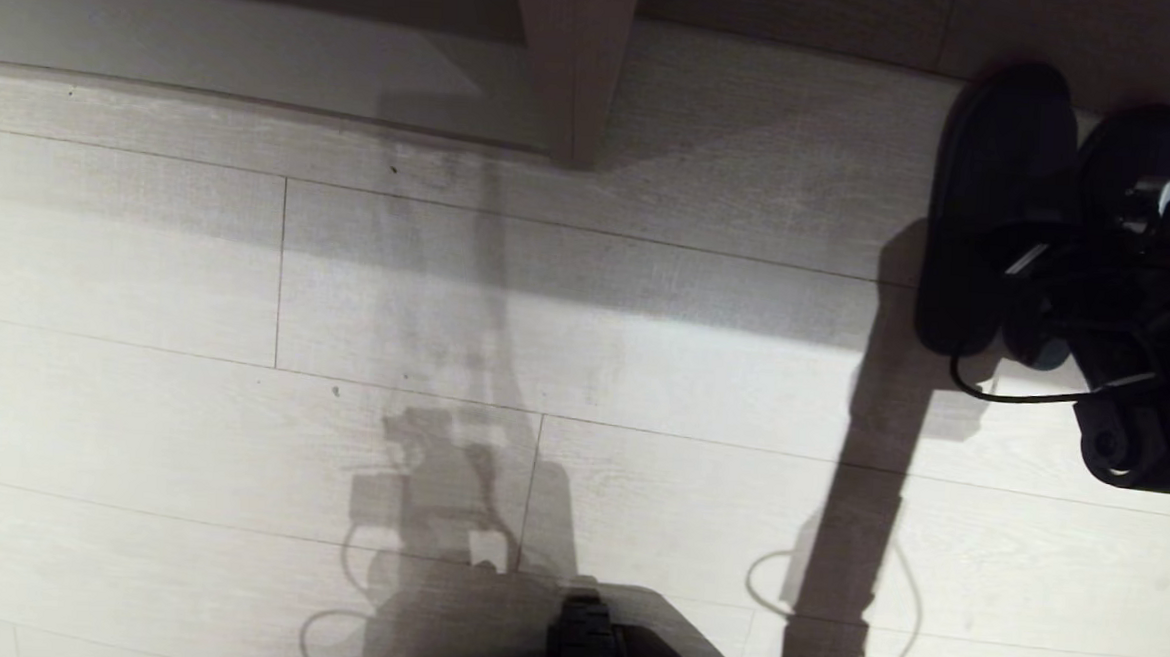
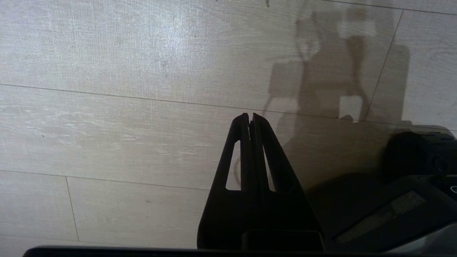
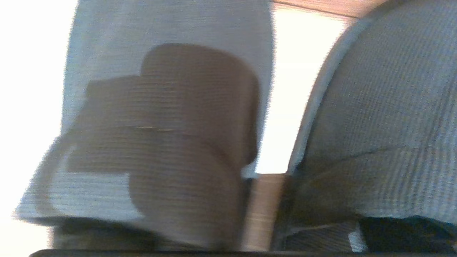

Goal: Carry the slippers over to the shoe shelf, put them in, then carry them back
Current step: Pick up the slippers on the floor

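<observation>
Slippers [image 1: 1002, 200], a pair of soft dark grey-black fabric ones with closed toes, lie side by side on the pale wood-plank floor [image 1: 247, 281] at about two o'clock in the head view, toes toward twelve. Over them, at three o'clock, hangs the right pincer [image 1: 1098, 275], a black mechanism with a small white block on top and a black cable looping out toward seven o'clock. From the head view its fingers are lost against the dark fabric, and the right wrist view is filled by blurred grey ribbed cloth of both slippers with a bright gap of floor between them; the fingers stand apart, but I cannot tell whether they grip anything.

Behind the slippers, along twelve o'clock, runs the low shoe shelf [image 1: 260, 41] of taupe wood-grain laminate, its pale base board reaching from ten to twelve o'clock and its upright divider panel [image 1: 574, 58] standing at twelve.

The left pincer [image 2: 250, 117], black with slotted fingers, has its tips pressed together on nothing, pointing at bare floor in the left wrist view.

The robot's dark base [image 1: 588, 649] shows at six o'clock, its shadow spread across the planks.
</observation>
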`<state>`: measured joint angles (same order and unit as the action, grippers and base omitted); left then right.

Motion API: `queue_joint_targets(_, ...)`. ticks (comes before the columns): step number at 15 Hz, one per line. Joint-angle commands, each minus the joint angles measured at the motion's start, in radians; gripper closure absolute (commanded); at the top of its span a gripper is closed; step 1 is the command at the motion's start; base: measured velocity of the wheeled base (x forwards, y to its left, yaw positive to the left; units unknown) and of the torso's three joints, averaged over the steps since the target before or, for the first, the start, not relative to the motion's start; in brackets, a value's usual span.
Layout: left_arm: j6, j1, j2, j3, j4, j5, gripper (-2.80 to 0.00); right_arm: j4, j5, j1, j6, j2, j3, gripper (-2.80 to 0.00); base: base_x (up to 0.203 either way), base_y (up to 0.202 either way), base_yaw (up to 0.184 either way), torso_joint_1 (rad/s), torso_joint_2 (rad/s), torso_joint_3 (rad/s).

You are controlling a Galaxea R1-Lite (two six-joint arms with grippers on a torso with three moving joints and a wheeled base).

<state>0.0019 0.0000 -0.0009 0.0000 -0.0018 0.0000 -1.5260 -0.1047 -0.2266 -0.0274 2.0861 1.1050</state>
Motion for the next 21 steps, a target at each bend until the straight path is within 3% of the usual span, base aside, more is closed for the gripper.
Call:
queue_joint_targets(1,0.000,0.000,0.001,0.000,0.000,0.000,0.00,-0.004,0.000,-0.002,0.001,0.005,0.004,0.00,0.000,0.000,0.000,0.000,0.00,0.000)
queue_joint_targets(9,-0.002,0.000,-0.001,0.000,0.000,0.000,0.00,0.002,-0.051,-0.002,-0.001,-0.073,-0.052,0.00,0.000,0.000,0.000,0.000,0.00,0.000)
queue_joint_targets(15,-0.002,0.000,-0.001,0.000,0.000,0.000,0.00,0.086,-0.109,-0.003,-0.084,-0.282,-0.248,0.00,0.000,0.000,0.000,0.000,0.00,0.000)
queue_joint_targets(21,-0.002,0.000,-0.001,0.000,0.000,0.000,0.00,0.146,-0.159,-0.009,-0.095,-0.463,-0.471,0.00,0.000,0.000,0.000,0.000,0.00,0.000)
